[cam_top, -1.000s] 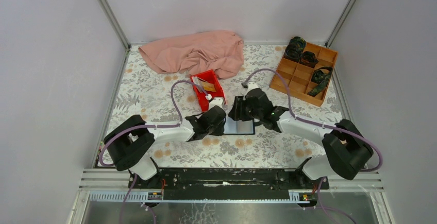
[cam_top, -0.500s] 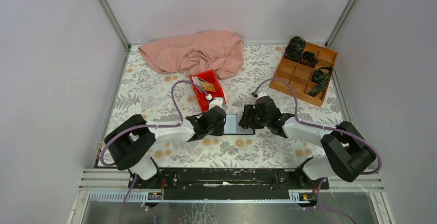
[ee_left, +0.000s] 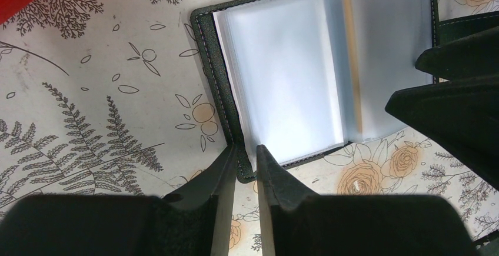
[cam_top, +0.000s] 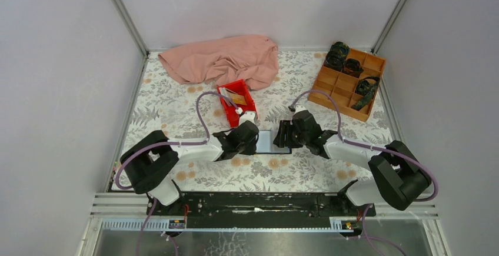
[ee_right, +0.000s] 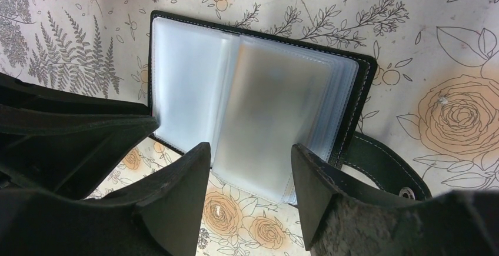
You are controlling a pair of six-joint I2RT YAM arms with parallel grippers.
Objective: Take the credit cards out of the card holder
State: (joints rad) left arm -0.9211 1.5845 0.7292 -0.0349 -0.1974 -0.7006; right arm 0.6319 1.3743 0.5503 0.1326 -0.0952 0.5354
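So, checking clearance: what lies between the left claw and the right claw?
The open card holder lies there, clearest in the wrist views.

Holder (cam_top: 273, 141): black outside, white stitches along edge. Lies open and flat on table (cam_top: 176, 109), in middle, near front. Inside: stack of clear, cloudy sleeves (ee_right: 265, 109), fanned a bit at one side. Black strap (ee_right: 385, 170) with metal snap sticks out from one side, lies flat. Thin orange strip (ee_left: 352, 62) shows through one sleeve; cannot tell if it is card.

Cards (cam_top: 235, 98): white one and orange one, flat, in red tray (cam_top: 228, 112) just behind holder. Other cards: cannot tell.
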